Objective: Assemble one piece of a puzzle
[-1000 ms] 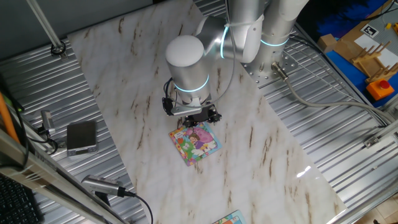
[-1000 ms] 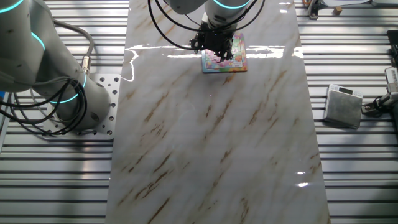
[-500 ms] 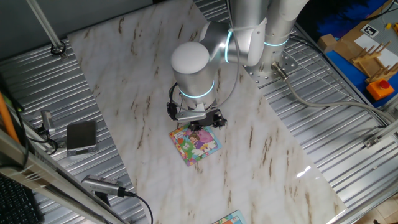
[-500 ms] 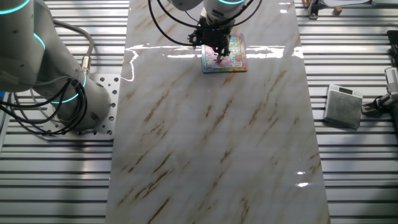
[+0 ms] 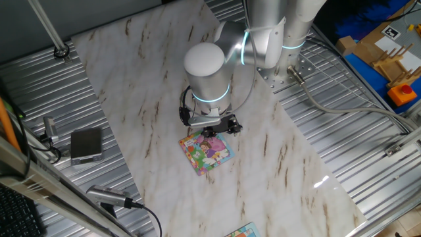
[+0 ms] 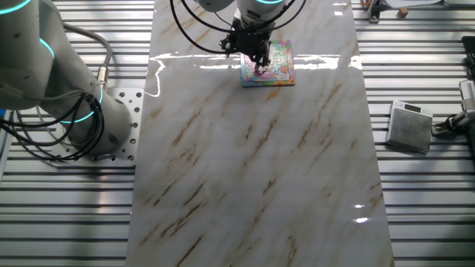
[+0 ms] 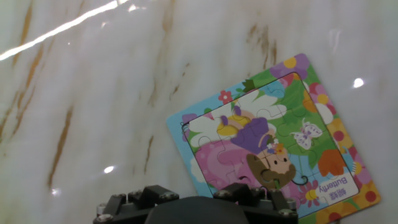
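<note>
Puzzle flat on tabletop, seemingly complete. Hand hovering above; spread, not pinching. Best lifted straight, slowly.

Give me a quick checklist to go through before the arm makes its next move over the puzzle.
1. Puzzle lies flat on the marble table: ok.
2. Puzzle picture looks whole in the hand view, no empty slot showing: ok, though the bottom edge is hidden behind the hand.
3. Loose piece located: cannot tell, none shows apart from the board in any view.
4. Gripper above the puzzle's upper edge: ok.
5. Fingers open or shut: open.
6. Table around the puzzle free of other things: no, another colourful board lies on it; the grey box sits off the marble on the ribbed metal.
</note>
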`<state>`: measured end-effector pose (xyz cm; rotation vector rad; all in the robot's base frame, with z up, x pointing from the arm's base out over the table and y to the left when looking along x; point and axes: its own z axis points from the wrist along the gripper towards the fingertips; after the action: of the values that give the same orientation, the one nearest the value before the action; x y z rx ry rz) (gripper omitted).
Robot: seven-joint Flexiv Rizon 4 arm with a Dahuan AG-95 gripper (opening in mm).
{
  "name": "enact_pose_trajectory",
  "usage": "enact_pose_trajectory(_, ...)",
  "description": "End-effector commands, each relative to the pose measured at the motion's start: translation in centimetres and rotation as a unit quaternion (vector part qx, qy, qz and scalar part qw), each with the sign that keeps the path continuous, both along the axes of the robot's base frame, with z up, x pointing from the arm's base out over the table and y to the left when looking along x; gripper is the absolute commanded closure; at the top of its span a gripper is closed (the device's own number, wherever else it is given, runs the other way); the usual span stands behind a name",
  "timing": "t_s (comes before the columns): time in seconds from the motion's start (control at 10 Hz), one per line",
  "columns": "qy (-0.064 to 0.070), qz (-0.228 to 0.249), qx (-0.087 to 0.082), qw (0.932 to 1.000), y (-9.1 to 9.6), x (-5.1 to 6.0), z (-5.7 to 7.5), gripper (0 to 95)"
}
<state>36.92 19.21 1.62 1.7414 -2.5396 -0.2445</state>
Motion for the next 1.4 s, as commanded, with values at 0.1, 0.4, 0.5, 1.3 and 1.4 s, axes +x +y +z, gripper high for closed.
enact_pose_trajectory(0.1, -0.001, -0.001, 0.0, 1.0, -0.02, -0.22, -0.14, 19.0)
enact_pose_trajectory(0.4, -0.002, -0.002, -0.001, 1.0, 0.07, -0.73, -0.32, 19.0)
enact_pose_trajectory(0.5, -0.003, -0.001, -0.001, 1.0, 0.11, -0.89, -0.41, 19.0)
enact_pose_trajectory(1.3, -0.006, 0.005, -0.006, 0.9999, 0.36, -0.79, -0.53, 19.0)
enact_pose_trajectory(1.4, -0.007, 0.007, -0.008, 0.9999, 0.37, -0.73, -0.54, 19.0)
